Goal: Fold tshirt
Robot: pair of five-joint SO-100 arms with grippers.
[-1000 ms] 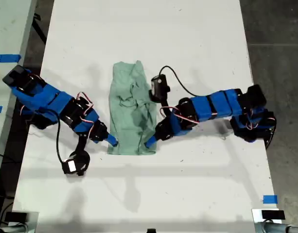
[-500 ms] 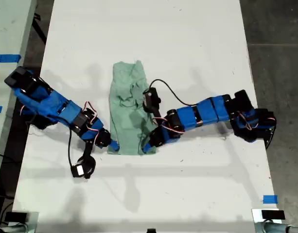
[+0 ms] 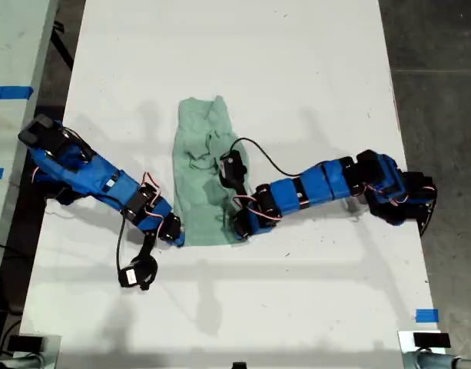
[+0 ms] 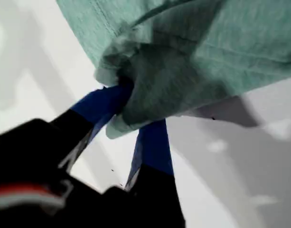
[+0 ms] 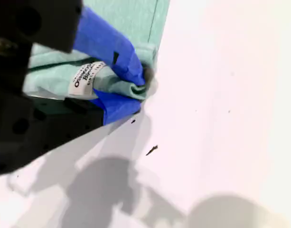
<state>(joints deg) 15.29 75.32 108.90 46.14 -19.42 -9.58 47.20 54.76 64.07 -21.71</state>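
The tshirt (image 3: 204, 177) lies near the middle of the white table (image 3: 296, 77) as a narrow, upright strip, somewhat rumpled along its centre. Its sides appear to be already turned inward, so the lengthwise folds are judged done. The crosswise fold is not yet made: the strip is at full length, and its near end has not been carried over toward the far end.

Two blue arms reach in from the exterior view's left (image 3: 104, 184) and right (image 3: 312, 188), each meeting one near corner of the strip. The wrist views do not settle which arm is which.

My first gripper (image 4: 136, 114) has its jaws pressed onto a bunched wad of the green cloth, lifted slightly clear of the table. My second gripper (image 5: 136, 92) pinches a folded corner of the shirt low against the tabletop, just beside a small white label (image 5: 86, 76) sewn into the cloth.

With both corners held, the next step is judged to be a joint lift and carry; uneven travel could skew the fold.

Surface and room: the table is plain, matt white with faint marks. A blue tape piece (image 3: 426, 315) sits near its corner at the exterior view's lower right. A dark grey floor (image 3: 442, 92) shows at the exterior view's right; a second pale surface with a blue stripe (image 3: 8, 92) stands at its left.
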